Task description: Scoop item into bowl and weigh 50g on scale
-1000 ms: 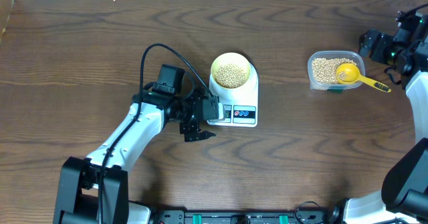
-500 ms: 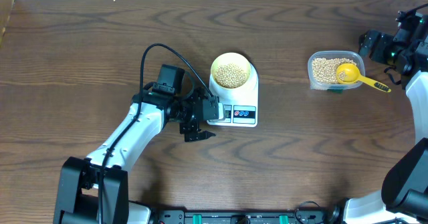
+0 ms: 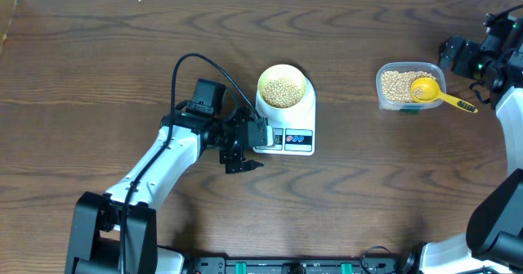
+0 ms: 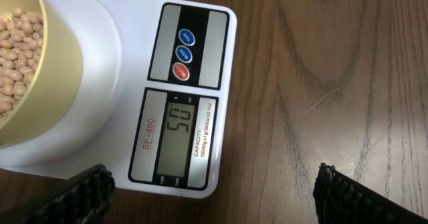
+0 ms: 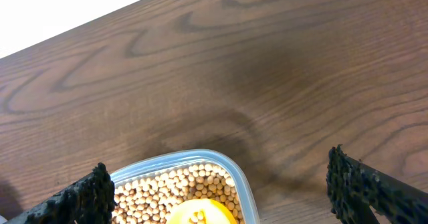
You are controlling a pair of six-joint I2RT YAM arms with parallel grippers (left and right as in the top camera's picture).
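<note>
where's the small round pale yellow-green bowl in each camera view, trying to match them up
Overhead: the small round pale yellow-green bowl sits just right of centre, on the far end of the white flat digital scale.
Left wrist: upper-left corner, cut off by the frame, tan beans inside.
Right wrist: not in it.
Shared landmark: the scale, under the bowl in both views that show it.

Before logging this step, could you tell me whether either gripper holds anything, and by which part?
Nothing is held: the left gripper and right gripper both have open, empty fingers.
</note>
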